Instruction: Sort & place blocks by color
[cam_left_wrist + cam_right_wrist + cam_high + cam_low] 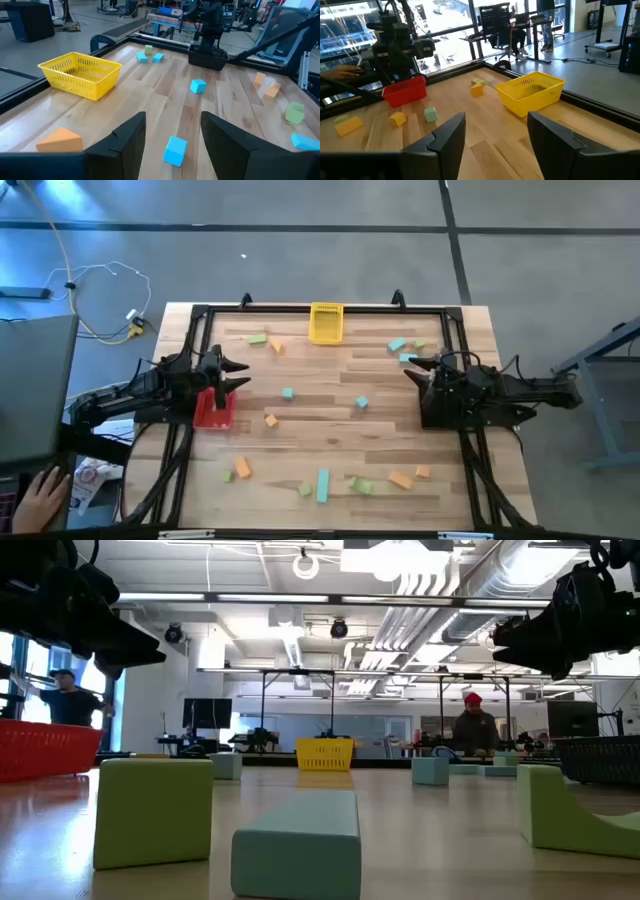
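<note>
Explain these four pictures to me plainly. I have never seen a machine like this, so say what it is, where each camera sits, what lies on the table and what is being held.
This is a robot with two dark arms working at a wooden table. One picture looks straight down from above, one looks level across the tabletop, and two come from cameras on the arms' wrists.

From above, the left gripper hangs over a red bin at the table's left side. The right gripper waits at the right side, over a black bin. Both stand open and hold nothing.

A yellow bin stands at the far edge. Small blocks in light green, orange and teal lie scattered over the wood, not yet sorted. A long teal bar lies near the front edge.
</note>
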